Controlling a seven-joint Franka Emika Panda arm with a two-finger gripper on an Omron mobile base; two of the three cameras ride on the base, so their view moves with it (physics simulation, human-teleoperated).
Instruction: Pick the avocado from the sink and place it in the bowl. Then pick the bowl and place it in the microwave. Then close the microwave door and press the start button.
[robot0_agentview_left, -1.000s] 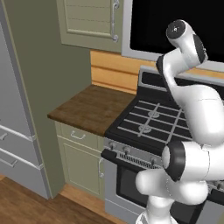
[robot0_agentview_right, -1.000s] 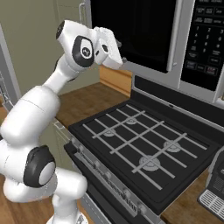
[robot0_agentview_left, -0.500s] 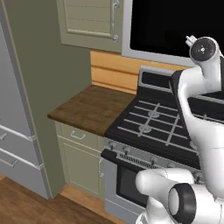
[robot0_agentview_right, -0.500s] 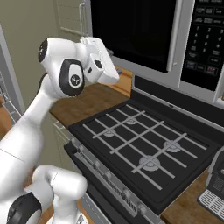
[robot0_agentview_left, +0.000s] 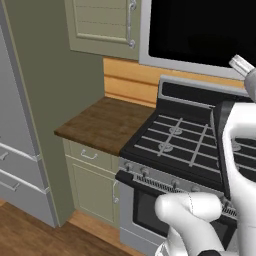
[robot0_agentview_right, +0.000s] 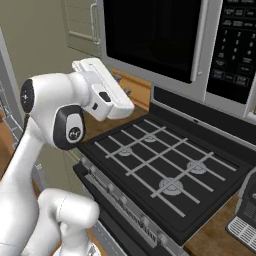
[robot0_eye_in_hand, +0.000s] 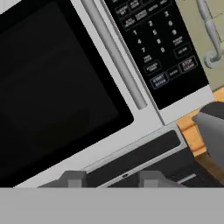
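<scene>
The microwave door (robot0_eye_in_hand: 57, 87) is shut, filling the upper left of the hand view, its bar handle (robot0_eye_in_hand: 114, 52) running long from top centre down to the right. The start button sits in a tight keypad (robot0_eye_in_hand: 159, 43); a skewed approach risks hitting a neighbour. The gripper (robot0_eye_in_hand: 109, 179) fingers look parted, grasping nothing.

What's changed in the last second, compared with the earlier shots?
The arm has drawn back and lowered, carrying its tool down and away from the microwave. The tool's fingers now sit partly closed, holding nothing. The microwave door stays shut, and the stove and wooden counter haven't moved.
</scene>
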